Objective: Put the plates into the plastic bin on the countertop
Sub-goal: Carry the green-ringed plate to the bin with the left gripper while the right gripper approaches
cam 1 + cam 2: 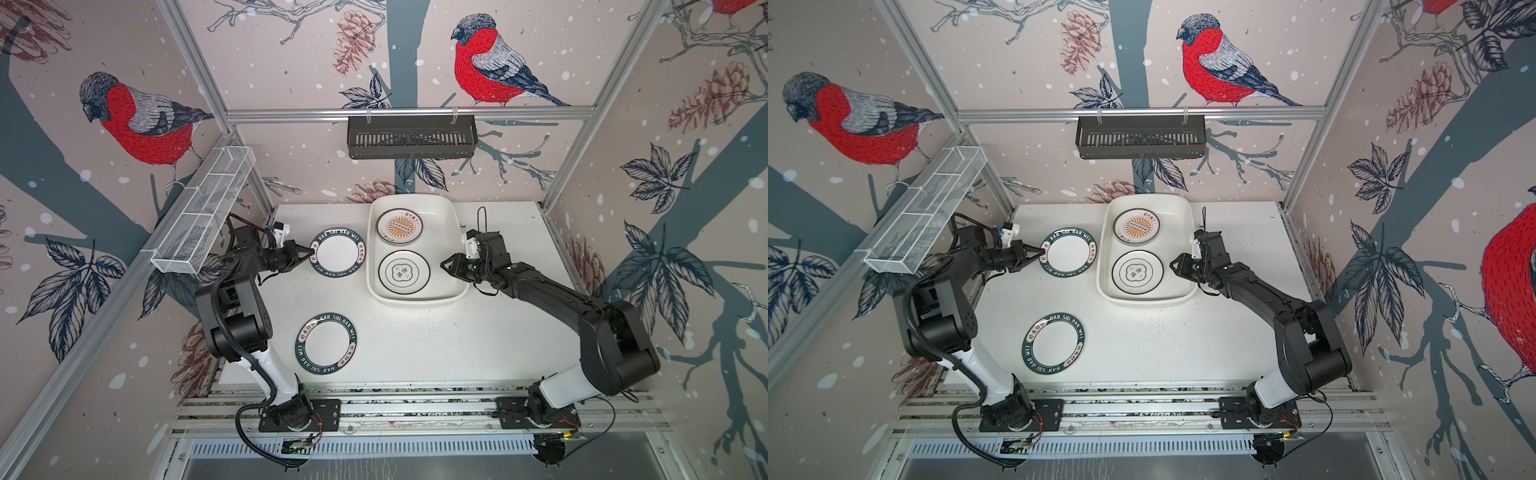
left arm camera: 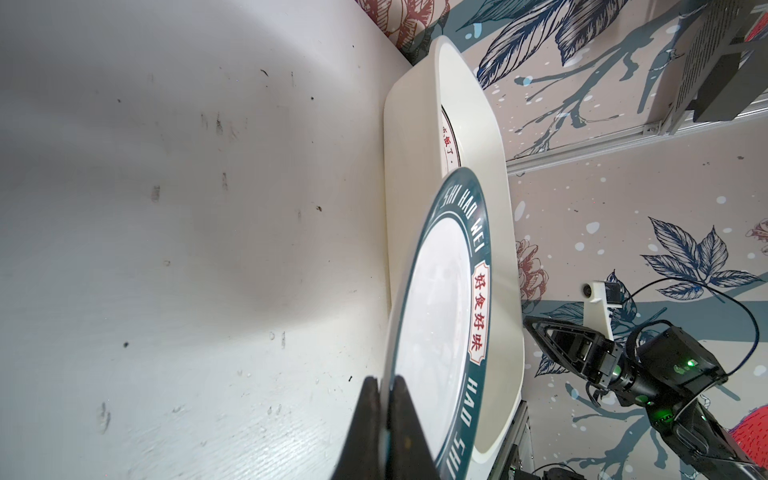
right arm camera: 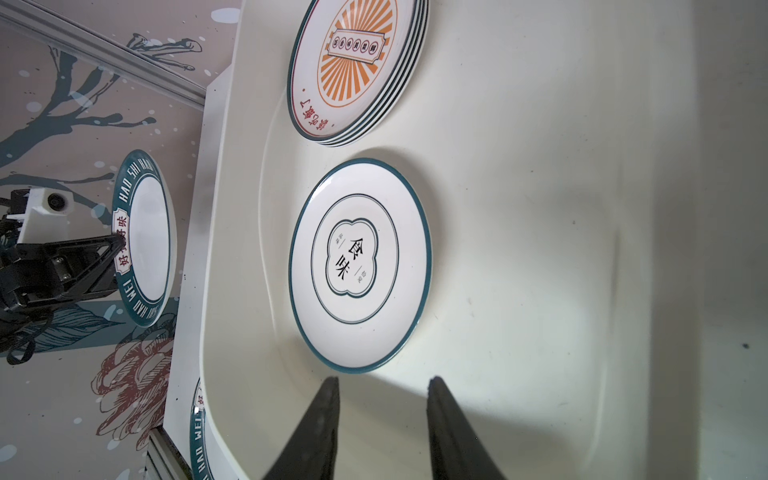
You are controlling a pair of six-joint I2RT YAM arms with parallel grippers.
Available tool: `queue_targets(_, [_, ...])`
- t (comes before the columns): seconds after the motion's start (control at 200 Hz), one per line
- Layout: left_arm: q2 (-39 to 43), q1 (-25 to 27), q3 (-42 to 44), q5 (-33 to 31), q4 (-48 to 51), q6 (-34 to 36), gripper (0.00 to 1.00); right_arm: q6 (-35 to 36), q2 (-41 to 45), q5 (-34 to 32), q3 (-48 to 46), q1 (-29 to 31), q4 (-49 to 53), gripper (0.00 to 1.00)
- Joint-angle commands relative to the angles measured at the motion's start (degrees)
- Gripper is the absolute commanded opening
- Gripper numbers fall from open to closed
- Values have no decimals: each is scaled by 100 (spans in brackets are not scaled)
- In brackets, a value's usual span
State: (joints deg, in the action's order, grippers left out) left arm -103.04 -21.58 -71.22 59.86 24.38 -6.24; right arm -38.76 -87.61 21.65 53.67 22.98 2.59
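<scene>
Plates: lettered plate (image 1: 326, 350) flat on countertop (image 1: 457, 345), at the front; second lettered plate (image 1: 337, 252) pinched at its rim in tightly closed left claw (image 1: 311, 252), just left of bin (image 1: 415, 298); inside bin, emblem plate (image 1: 404, 272), then sunburst stack (image 1: 399, 226) farther back. Right claw (image 1: 444, 263) partly parted, empty, over bin's right side.

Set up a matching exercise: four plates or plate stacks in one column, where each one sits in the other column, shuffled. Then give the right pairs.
Things
1. sunburst plates
2. emblem plate
3. near lettered plate
4. far lettered plate

Places
A. lying loose on the countertop
B. rim pinched by the left gripper
C. stacked at the far end of the bin
D. flat at the near end of the bin

Pairs: 1-C, 2-D, 3-A, 4-B
</scene>
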Motion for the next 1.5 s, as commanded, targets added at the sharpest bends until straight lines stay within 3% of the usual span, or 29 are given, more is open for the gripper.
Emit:
queue_targets(0.0, [137,81,21,226,-178,-25,0,18,-12,-45,47,19,-61,38])
queue_targets(0.33, [397,519,-32,115,-131,132,0,1,91,120,-1,31,-239,39])
queue_targets(0.525, [484,892,-176,27,59,395,0,-60,371,1017,-265,193,-1322,45])
queue_targets(0.71, [507,1283,-308,7,314,677,0,229,189,1360,-1,602,-1401,48])
queue_targets(0.956, [461,1602,-566,182,586,823,0,412,-120,1226,256,984,-1332,49])
queue_targets(1.496, [483,2149,-627,379,574,785,0,277,-305,1056,328,1019,-1584,48])
